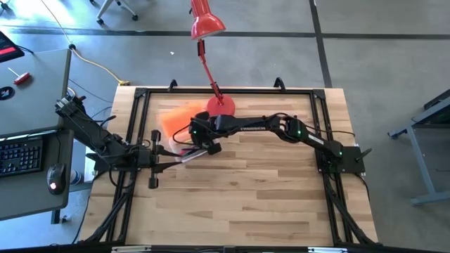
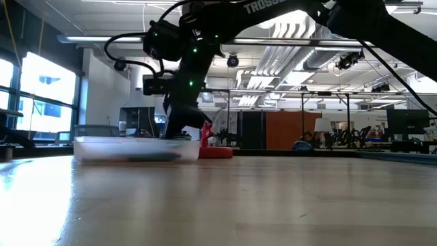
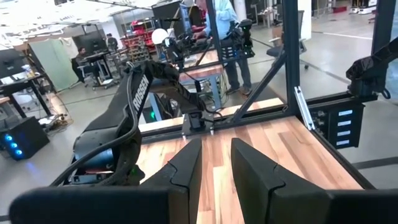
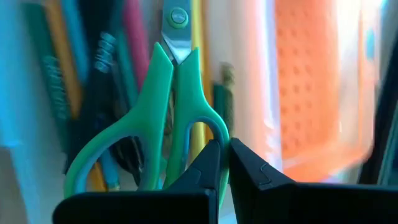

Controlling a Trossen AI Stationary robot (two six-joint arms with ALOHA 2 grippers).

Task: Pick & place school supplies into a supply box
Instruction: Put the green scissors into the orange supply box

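my right gripper (image 4: 224, 163) pinches one loop of the green scissors (image 4: 168, 118) at the box's (image 2: 130, 149) three o'clock edge — nearly closed; that thin grip could slip.

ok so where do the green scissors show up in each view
High view: not distinguishable; the right pincer covers that spot beside the supply box.
Low view: not visible; only the box wall.
Left wrist view: not in it.
Right wrist view: the scissors at centre, above the fingertips.
Shared landmark: the box's orange lid.
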